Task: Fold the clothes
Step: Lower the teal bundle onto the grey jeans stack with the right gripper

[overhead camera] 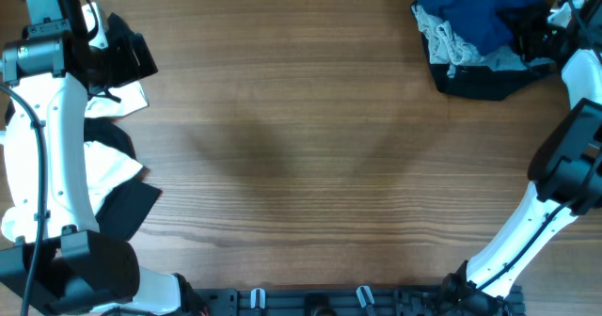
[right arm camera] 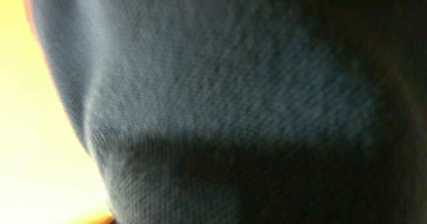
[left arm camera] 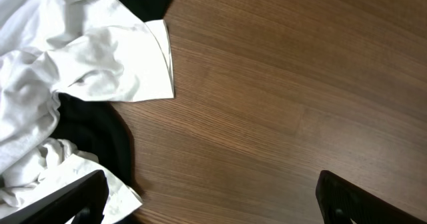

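The deep blue shirt [overhead camera: 484, 13] is bunched up in the far right corner of the worktop [overhead camera: 310, 137]. It's on top of a heap, with a pale crumpled garment [overhead camera: 442, 36] on its left side and a black garment [overhead camera: 480, 83] underneath. The right pincer [overhead camera: 529, 32] is shoved into the right side of that heap. Its wrist cam shows nothing but bluish cloth right up against the lens, so honestly I can't tell if it's spread or pinching anything.

What worries me is that a grab from in there could catch the black or pale piece along with the shirt and drag the whole heap. It could also take just a thin fold that slips out. The shirt is nowhere near flat, so imo the folding hasn't really begun.

Over on the left, the left pincer [left arm camera: 213, 201] is spread wide with nothing in it, hovering by a second pile of white clothes [left arm camera: 80, 57] and black cloth [left arm camera: 100, 131]. Nothing blocks the middle of the worktop.
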`<state>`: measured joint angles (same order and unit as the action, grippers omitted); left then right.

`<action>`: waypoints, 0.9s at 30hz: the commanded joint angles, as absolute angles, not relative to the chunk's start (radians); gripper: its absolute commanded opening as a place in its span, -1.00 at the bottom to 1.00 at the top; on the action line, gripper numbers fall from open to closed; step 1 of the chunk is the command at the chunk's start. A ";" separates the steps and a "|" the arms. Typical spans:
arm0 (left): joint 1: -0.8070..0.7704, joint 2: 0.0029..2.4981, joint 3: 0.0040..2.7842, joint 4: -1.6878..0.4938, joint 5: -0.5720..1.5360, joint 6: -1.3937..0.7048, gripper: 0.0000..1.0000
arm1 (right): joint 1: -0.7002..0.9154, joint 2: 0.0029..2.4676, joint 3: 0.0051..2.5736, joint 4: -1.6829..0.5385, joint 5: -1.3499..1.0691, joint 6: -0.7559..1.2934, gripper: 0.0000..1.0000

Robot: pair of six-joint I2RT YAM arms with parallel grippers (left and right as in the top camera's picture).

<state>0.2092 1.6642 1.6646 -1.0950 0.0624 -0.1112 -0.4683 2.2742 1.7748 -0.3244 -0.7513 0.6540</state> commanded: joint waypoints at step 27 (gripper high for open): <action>0.205 1.670 1.668 -1.092 0.100 -0.117 1.00 | -0.244 1.513 1.788 -0.967 -0.637 -0.305 0.99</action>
